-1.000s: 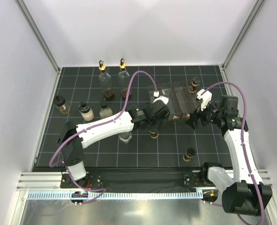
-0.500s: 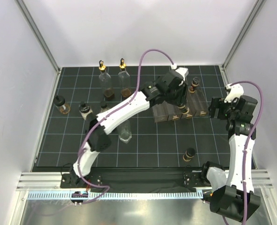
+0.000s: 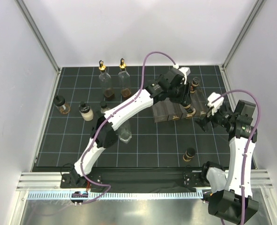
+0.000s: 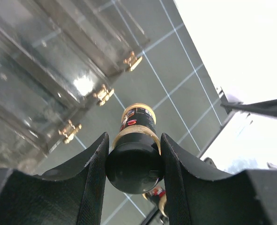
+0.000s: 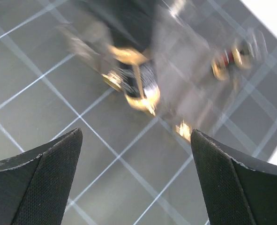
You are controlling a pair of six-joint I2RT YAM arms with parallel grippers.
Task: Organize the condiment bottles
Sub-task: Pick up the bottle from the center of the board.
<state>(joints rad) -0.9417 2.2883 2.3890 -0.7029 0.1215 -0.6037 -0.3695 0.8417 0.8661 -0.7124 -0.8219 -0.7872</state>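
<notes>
Clamping a small dark black-capped bottle [image 4: 134,171] in the left gripper [image 4: 133,141] beside the clear plastic divided rack [image 4: 44,70], with the right gripper [image 5: 134,140] spread open.

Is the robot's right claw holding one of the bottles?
No. In the right wrist view the right gripper has its jaws spread wide apart, with nothing gripped between them.

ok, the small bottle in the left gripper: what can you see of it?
It is a small dark bottle with a round black cap, a pale gold band under the cap and a dark label with red marks. The left gripper is shut on it at the cap, one finger on each side. It hangs beside the clear rack, above the gridded mat; its base is well clear of the mat.
</notes>
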